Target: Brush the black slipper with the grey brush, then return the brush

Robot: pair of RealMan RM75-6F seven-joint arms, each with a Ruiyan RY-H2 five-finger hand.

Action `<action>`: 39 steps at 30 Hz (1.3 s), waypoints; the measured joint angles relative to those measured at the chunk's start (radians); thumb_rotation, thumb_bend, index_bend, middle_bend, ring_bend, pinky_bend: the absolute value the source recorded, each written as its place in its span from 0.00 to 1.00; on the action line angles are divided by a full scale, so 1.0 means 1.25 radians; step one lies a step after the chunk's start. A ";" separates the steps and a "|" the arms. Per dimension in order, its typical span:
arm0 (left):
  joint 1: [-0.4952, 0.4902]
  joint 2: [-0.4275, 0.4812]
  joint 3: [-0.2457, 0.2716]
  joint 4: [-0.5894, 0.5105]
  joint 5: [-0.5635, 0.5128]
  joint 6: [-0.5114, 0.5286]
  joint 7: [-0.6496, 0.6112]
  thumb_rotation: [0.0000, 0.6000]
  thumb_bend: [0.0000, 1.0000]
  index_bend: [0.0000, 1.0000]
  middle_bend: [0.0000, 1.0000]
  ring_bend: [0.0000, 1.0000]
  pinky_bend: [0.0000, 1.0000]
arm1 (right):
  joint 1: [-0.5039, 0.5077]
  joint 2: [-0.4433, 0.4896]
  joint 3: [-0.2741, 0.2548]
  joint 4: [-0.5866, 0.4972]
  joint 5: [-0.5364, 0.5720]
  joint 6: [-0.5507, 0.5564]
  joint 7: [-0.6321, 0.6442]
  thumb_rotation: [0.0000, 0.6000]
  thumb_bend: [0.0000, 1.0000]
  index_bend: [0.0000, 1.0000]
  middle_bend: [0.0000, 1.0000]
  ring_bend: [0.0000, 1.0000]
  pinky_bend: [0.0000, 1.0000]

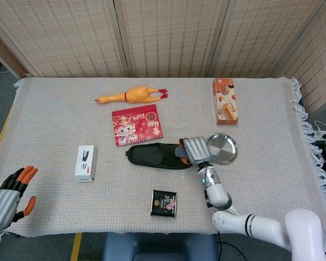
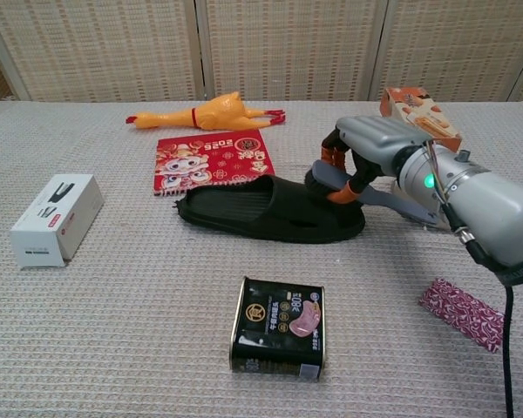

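Note:
The black slipper point(image 1: 155, 156) point(image 2: 266, 212) lies near the middle of the table, toe end to the right. My right hand point(image 1: 196, 149) point(image 2: 376, 144) grips the grey brush point(image 2: 331, 180) and holds its head against the slipper's right end. The brush's handle point(image 2: 390, 202) runs back under the hand. In the head view the hand hides most of the brush. My left hand point(image 1: 8, 198) hangs off the table's near left corner, fingers apart and holding nothing.
A round steel plate point(image 1: 222, 148) sits just right of my right hand. A red booklet point(image 1: 137, 125), a rubber chicken point(image 1: 133, 95), a snack box point(image 1: 225, 101), a white box point(image 1: 85, 162), a black tin point(image 1: 164, 203) and a red patterned sachet point(image 2: 464, 312) lie around.

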 measured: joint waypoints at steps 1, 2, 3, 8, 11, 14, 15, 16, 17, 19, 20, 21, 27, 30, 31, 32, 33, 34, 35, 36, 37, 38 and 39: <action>-0.001 0.000 -0.001 0.000 -0.001 -0.001 -0.001 1.00 0.52 0.00 0.00 0.00 0.13 | 0.005 -0.003 0.003 0.000 -0.002 0.000 -0.001 1.00 0.41 0.87 0.69 0.67 0.86; -0.001 0.000 -0.001 0.000 -0.002 -0.002 -0.001 1.00 0.52 0.00 0.00 0.00 0.13 | 0.010 -0.006 0.005 0.000 -0.003 -0.001 -0.003 1.00 0.41 0.87 0.69 0.67 0.86; -0.002 0.000 -0.001 0.000 -0.003 -0.004 -0.002 1.00 0.52 0.00 0.00 0.00 0.13 | 0.015 -0.009 0.006 0.001 -0.003 -0.002 -0.006 1.00 0.41 0.87 0.69 0.67 0.86; -0.002 0.002 -0.002 0.001 -0.003 -0.004 -0.008 1.00 0.52 0.00 0.00 0.00 0.13 | 0.041 -0.040 0.019 0.016 0.006 -0.008 -0.024 1.00 0.41 0.87 0.69 0.67 0.86; 0.002 0.002 -0.005 0.000 -0.010 0.003 -0.007 1.00 0.52 0.00 0.00 0.00 0.13 | 0.047 -0.050 0.024 0.018 0.009 -0.006 -0.028 1.00 0.41 0.86 0.69 0.67 0.86; 0.008 0.002 -0.008 -0.001 -0.015 0.013 -0.009 1.00 0.52 0.00 0.00 0.00 0.13 | 0.043 -0.038 0.020 0.006 0.014 -0.005 -0.034 1.00 0.41 0.84 0.69 0.67 0.86; 0.010 0.002 -0.008 -0.001 -0.017 0.015 -0.008 1.00 0.52 0.00 0.00 0.00 0.13 | 0.040 -0.031 0.019 0.000 0.016 -0.004 -0.036 1.00 0.41 0.84 0.69 0.67 0.86; 0.011 0.003 -0.008 -0.001 -0.016 0.016 -0.006 1.00 0.52 0.00 0.00 0.00 0.13 | 0.036 -0.020 0.017 -0.010 0.018 -0.002 -0.038 1.00 0.41 0.84 0.69 0.67 0.86; 0.011 0.003 -0.008 -0.002 -0.015 0.017 -0.005 1.00 0.52 0.00 0.00 0.00 0.13 | 0.032 -0.009 0.015 -0.019 0.020 -0.001 -0.041 1.00 0.41 0.84 0.69 0.67 0.86; 0.013 0.002 -0.006 -0.004 -0.012 0.019 0.001 1.00 0.52 0.00 0.00 0.00 0.13 | 0.024 0.019 0.010 -0.037 0.022 0.003 -0.049 1.00 0.41 0.84 0.69 0.67 0.86; 0.013 0.001 -0.006 -0.004 -0.012 0.019 0.004 1.00 0.52 0.00 0.00 0.00 0.13 | 0.022 0.032 0.009 -0.044 0.023 0.004 -0.054 1.00 0.41 0.84 0.69 0.67 0.86; 0.013 0.000 -0.006 -0.006 -0.012 0.019 0.009 1.00 0.52 0.00 0.00 0.00 0.13 | 0.020 0.046 0.008 -0.051 0.023 0.006 -0.059 1.00 0.41 0.84 0.69 0.67 0.86; 0.012 -0.008 -0.008 -0.015 -0.017 0.012 0.040 1.00 0.52 0.00 0.00 0.00 0.13 | 0.011 0.150 0.004 -0.112 0.026 0.016 -0.111 1.00 0.41 0.83 0.69 0.67 0.86; 0.012 -0.013 -0.007 -0.018 -0.014 0.013 0.056 1.00 0.52 0.00 0.00 0.00 0.13 | -0.001 0.190 -0.024 -0.129 0.042 0.012 -0.146 1.00 0.41 0.81 0.69 0.67 0.86; 0.012 -0.015 -0.007 -0.019 -0.011 0.014 0.061 1.00 0.52 0.00 0.00 0.00 0.13 | -0.008 0.198 -0.038 -0.129 0.047 0.009 -0.150 1.00 0.41 0.80 0.69 0.67 0.86; 0.012 -0.017 -0.006 -0.019 -0.008 0.014 0.065 1.00 0.52 0.00 0.00 0.00 0.13 | -0.014 0.201 -0.048 -0.125 0.049 0.007 -0.151 1.00 0.41 0.80 0.69 0.67 0.86; 0.012 -0.020 -0.006 -0.019 -0.004 0.016 0.069 1.00 0.52 0.00 0.00 0.00 0.13 | -0.019 0.204 -0.057 -0.119 0.051 0.006 -0.150 1.00 0.41 0.79 0.69 0.67 0.86; 0.011 -0.022 -0.006 -0.018 -0.003 0.016 0.072 1.00 0.52 0.00 0.00 0.00 0.13 | -0.025 0.205 -0.066 -0.106 0.051 0.004 -0.147 1.00 0.41 0.79 0.69 0.67 0.86; 0.011 -0.025 -0.007 -0.016 -0.002 0.016 0.073 1.00 0.52 0.00 0.00 0.00 0.13 | -0.030 0.205 -0.072 -0.094 0.051 0.002 -0.143 1.00 0.41 0.79 0.69 0.67 0.86; 0.009 -0.029 -0.007 -0.014 -0.001 0.014 0.075 1.00 0.52 0.00 0.00 0.00 0.13 | -0.035 0.204 -0.078 -0.081 0.051 -0.002 -0.135 1.00 0.41 0.79 0.69 0.67 0.86; 0.008 -0.030 -0.007 -0.013 -0.001 0.011 0.078 1.00 0.52 0.00 0.00 0.00 0.13 | -0.041 0.203 -0.086 -0.062 0.049 -0.006 -0.124 1.00 0.41 0.78 0.69 0.67 0.86; 0.006 -0.032 -0.007 -0.012 -0.001 0.008 0.080 1.00 0.52 0.00 0.00 0.00 0.13 | -0.046 0.201 -0.092 -0.048 0.046 -0.009 -0.116 1.00 0.41 0.78 0.69 0.67 0.86; 0.005 -0.034 -0.007 -0.011 -0.002 0.005 0.084 1.00 0.52 0.00 0.00 0.00 0.13 | -0.050 0.199 -0.098 -0.033 0.042 -0.012 -0.107 1.00 0.41 0.77 0.69 0.66 0.86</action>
